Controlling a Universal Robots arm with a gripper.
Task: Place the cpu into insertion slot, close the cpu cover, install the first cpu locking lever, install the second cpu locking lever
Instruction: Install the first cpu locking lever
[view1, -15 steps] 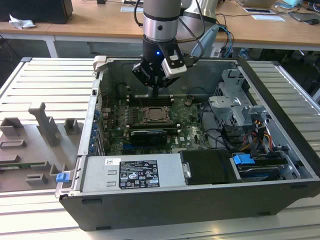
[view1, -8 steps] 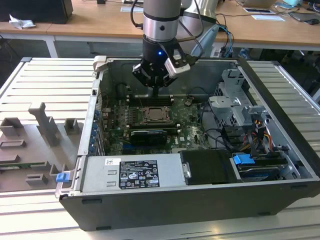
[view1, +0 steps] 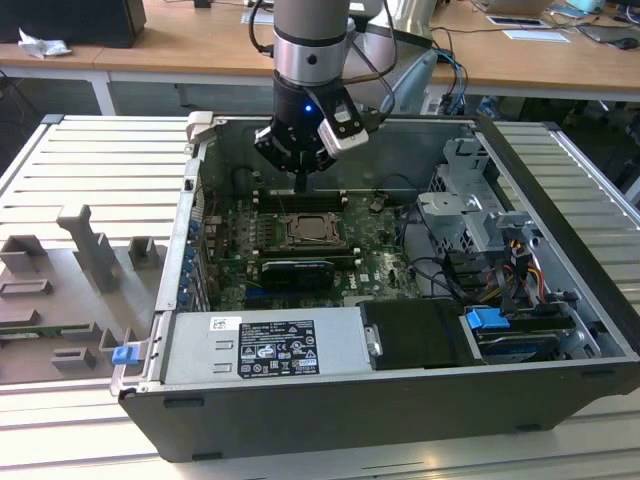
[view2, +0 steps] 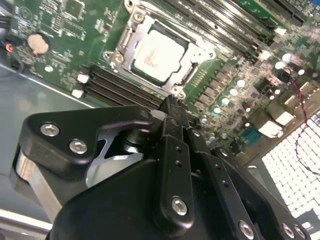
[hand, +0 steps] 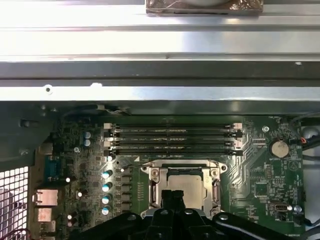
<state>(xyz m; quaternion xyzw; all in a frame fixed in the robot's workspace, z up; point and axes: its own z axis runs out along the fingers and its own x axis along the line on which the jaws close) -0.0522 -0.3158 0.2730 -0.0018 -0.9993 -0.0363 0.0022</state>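
A: Where is the chip now?
B: It lies flat in the socket. The cover frames it, so I think it is already seated.
A: And the gripper?
B: It hangs straight down from the arm, near the socket's edge. The jaws are pressed together and hold nothing, perhaps to push something thin.

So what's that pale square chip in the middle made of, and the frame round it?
The cpu looks capped in metal: a flat, pale silvery-grey face with a soft, matte sheen. The cpu cover around it seems to be thin bare sheet metal, probably steel, since it is brighter and catches glints along its edges. What lies beneath either one cannot be seen.
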